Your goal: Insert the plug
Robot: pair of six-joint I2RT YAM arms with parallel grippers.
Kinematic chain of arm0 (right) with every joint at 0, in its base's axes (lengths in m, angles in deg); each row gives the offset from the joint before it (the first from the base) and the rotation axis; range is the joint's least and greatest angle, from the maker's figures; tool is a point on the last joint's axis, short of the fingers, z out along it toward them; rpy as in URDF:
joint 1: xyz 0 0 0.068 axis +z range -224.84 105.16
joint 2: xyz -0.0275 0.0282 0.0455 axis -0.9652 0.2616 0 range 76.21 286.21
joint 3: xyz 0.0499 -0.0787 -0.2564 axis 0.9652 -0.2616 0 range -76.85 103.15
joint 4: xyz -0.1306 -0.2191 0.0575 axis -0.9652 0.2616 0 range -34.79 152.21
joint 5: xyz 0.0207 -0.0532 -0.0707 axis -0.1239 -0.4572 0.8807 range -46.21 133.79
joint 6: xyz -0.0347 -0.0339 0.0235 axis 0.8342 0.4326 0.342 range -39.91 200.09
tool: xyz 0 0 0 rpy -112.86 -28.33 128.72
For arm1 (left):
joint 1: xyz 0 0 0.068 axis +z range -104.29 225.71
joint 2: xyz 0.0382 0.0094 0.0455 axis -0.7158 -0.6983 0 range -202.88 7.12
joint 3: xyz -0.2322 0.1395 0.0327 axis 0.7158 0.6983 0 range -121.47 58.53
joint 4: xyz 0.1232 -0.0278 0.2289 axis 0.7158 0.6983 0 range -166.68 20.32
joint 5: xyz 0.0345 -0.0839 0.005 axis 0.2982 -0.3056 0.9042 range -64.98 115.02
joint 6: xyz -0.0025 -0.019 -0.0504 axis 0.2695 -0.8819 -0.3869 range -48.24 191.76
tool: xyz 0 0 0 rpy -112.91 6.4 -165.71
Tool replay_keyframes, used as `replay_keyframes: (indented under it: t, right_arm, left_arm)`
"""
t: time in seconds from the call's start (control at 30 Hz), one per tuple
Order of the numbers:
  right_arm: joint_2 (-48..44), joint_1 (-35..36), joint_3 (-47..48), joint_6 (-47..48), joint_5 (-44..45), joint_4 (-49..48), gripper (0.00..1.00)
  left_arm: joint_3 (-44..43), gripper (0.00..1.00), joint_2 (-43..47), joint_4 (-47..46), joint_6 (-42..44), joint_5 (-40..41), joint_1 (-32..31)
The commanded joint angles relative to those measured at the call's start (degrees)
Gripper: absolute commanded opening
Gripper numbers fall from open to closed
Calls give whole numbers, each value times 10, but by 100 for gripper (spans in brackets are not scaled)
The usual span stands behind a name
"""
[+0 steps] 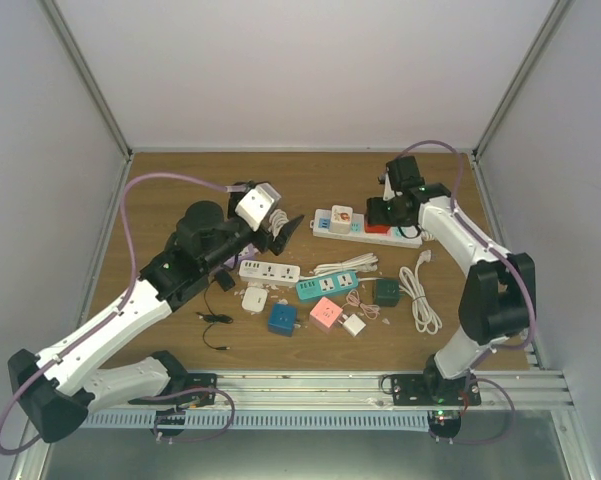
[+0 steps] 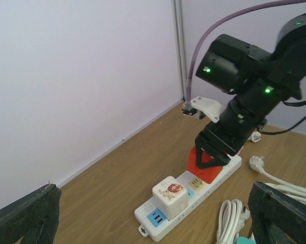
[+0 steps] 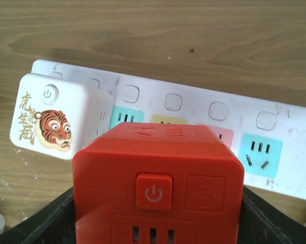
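Note:
A white power strip (image 1: 405, 238) lies at the back right of the table, with a white tiger-print cube (image 1: 341, 216) plugged in near its left end. My right gripper (image 1: 382, 212) is shut on a red cube plug (image 1: 378, 229) and holds it raised above the strip's middle. In the right wrist view the red cube (image 3: 158, 188) fills the space between the fingers of my right gripper (image 3: 158, 226) and hides part of the pink socket on the strip (image 3: 290, 168). Its pins are not in. My left gripper (image 1: 278, 225) is open and empty, raised left of the strip.
A small white strip (image 1: 269, 271), a teal strip (image 1: 327, 286), blue (image 1: 282, 319), pink (image 1: 326, 314), white (image 1: 353, 324) and dark green (image 1: 386, 292) cubes and a coiled white cable (image 1: 420, 295) lie mid-table. White walls enclose three sides.

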Motion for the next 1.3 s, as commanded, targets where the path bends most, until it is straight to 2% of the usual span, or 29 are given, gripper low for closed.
replay_keyframes:
  t: [0.0, 0.37, 0.73, 1.27]
  right_arm:
    - [37, -4, 47, 35, 0, 11, 55]
    - [103, -4, 77, 35, -20, 30, 57]
    - [129, -5, 71, 35, 8, 18, 57]
    - [158, -4, 76, -21, 59, 62, 57]
  left_arm:
    - [15, 99, 22, -35, -4, -27, 8]
    - [27, 99, 26, -57, -14, -21, 17]
    - [31, 99, 19, -57, -13, -11, 18]
    - [33, 99, 8, -53, -12, 0, 18]
